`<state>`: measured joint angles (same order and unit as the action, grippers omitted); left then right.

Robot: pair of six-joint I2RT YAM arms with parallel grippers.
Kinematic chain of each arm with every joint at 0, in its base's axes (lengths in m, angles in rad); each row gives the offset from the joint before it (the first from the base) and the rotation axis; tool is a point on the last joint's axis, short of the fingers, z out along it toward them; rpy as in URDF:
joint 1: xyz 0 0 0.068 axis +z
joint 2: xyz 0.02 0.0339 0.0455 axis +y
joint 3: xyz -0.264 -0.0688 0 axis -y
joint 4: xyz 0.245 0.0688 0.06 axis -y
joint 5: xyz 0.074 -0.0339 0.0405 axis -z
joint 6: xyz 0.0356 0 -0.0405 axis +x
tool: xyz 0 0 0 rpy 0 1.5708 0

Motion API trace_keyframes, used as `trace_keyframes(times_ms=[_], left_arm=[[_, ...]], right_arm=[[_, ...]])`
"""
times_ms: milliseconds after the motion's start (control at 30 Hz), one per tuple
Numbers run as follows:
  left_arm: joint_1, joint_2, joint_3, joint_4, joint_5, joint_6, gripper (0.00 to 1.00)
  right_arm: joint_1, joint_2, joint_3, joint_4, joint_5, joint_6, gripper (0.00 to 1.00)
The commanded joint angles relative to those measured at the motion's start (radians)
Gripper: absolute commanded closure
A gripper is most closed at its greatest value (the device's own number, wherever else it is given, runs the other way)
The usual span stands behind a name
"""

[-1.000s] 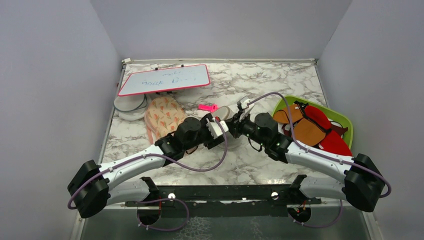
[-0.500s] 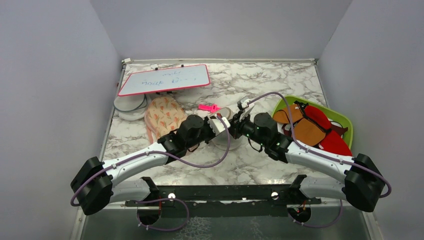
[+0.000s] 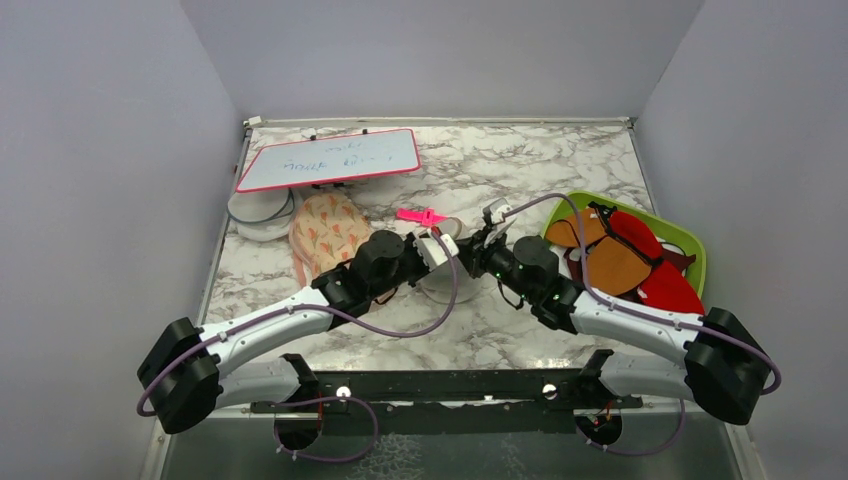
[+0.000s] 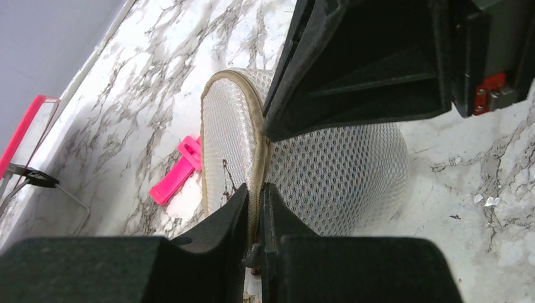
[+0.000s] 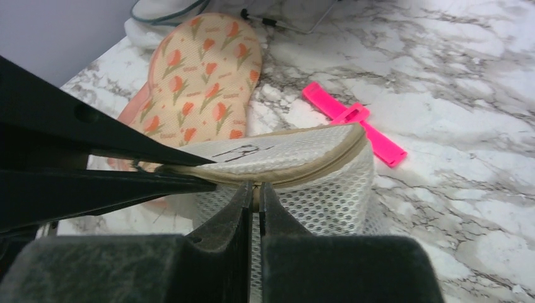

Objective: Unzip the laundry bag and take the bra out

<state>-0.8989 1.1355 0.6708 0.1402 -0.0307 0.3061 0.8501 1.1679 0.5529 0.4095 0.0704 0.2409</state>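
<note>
Both hands meet at the laundry bag [image 3: 441, 290], which sits on the marble desk [image 3: 520, 165] near its middle, between the two arms. Seen from its own wrist camera, the left hand [image 4: 255, 235] is clenched on the bag's beige rim [image 4: 257, 136], its two fingers pressed together with only the rim's edge between them. The right hand [image 5: 255, 213] is likewise clenched on that rim from the opposite side, fingers nearly touching. From above, the left hand [image 3: 437, 249] and right hand [image 3: 481, 244] sit just beside each other over the bag, almost tip to tip.

The bag's white mesh [image 5: 315, 186] bulges below the rim, and a small black mark [image 5: 243, 150] shows on its flatter top panel. Whether the zip has parted cannot be told, and nothing inside can be made out through the mesh.

A pink clip [image 3: 415, 214] lies just behind the bag. A peach floral pouch [image 3: 325, 226] lies to the left, with a red-framed whiteboard [image 3: 328, 158] behind it. A green tray [image 3: 693, 243] at the right holds red, orange and brown garments [image 3: 620, 258].
</note>
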Motion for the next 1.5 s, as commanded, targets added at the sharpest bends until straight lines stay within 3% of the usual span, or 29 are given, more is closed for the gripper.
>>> trace_keyframes(times_ms=[0,167,400,600,633,767,867,1200,1467], left_arm=[[-0.003,-0.044,-0.012,0.038,-0.002,0.008,1.00],[-0.004,-0.048,-0.012,0.037,0.012,0.010,1.00],[-0.004,-0.049,-0.013,0.032,0.023,0.012,1.00],[-0.003,-0.015,0.009,0.013,0.019,0.006,1.00],[-0.004,-0.008,0.015,0.007,0.017,0.001,0.96],[-0.004,0.004,0.025,0.010,0.013,-0.021,0.62],[-0.003,0.002,0.029,0.013,0.017,-0.035,0.51],[-0.004,-0.042,0.016,0.047,0.008,-0.051,0.50],[-0.005,-0.129,-0.022,0.092,0.019,-0.048,0.38]], right_arm=[[-0.001,-0.018,-0.049,0.146,0.217,-0.012,0.99],[-0.033,-0.024,-0.051,0.162,0.289,-0.041,0.99],[-0.185,0.028,0.011,0.045,0.095,-0.035,0.99],[-0.192,-0.002,0.062,-0.069,-0.133,-0.109,0.99],[-0.192,-0.004,0.070,-0.090,-0.163,-0.109,0.99],[-0.192,-0.004,0.112,-0.178,-0.308,-0.125,0.99],[-0.192,0.002,0.139,-0.218,-0.391,-0.107,0.99],[-0.162,0.019,0.183,-0.249,-0.502,-0.042,0.99],[-0.161,0.004,0.187,-0.266,-0.453,-0.051,0.99]])
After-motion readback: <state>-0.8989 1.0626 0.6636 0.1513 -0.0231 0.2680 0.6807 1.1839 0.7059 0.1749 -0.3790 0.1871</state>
